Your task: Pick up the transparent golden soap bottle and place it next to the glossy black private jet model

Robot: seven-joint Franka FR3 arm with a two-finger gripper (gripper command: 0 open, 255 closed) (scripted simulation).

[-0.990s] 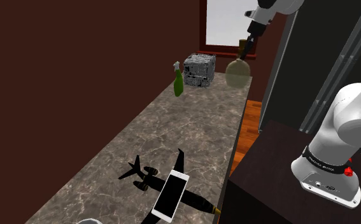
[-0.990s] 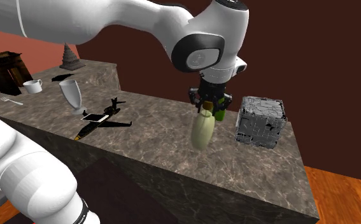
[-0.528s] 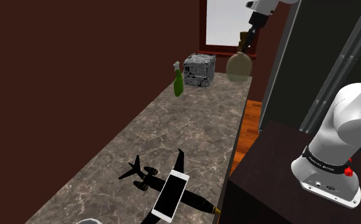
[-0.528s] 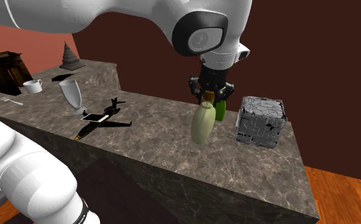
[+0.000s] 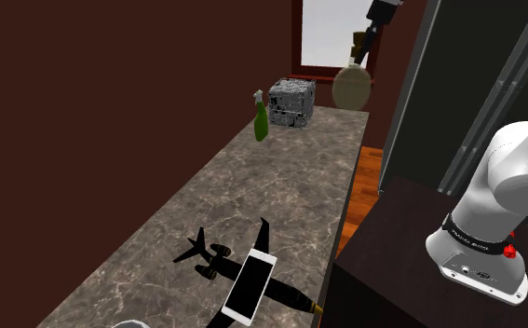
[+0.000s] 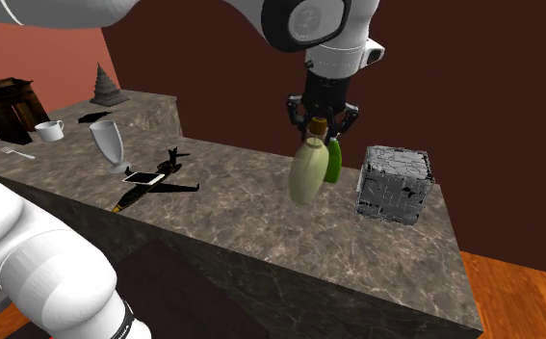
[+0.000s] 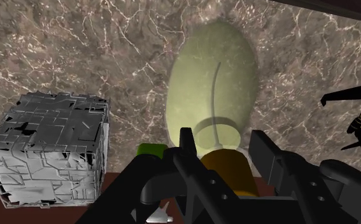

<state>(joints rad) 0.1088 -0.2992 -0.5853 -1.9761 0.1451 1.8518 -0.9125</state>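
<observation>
My gripper (image 6: 322,120) has its fingers closed part-way on the gold-capped neck of the soap bottle (image 6: 306,178). The bottle's pale translucent body hangs below the gripper, in the air above the marble counter (image 6: 251,207). In the second exterior view a green spray bottle (image 6: 334,164) stands just behind it at two o'clock and a grey cube (image 6: 393,183) at three o'clock. The black jet (image 6: 165,171), with a white phone (image 6: 143,177) lying on it, is well apart at nine o'clock.
</observation>
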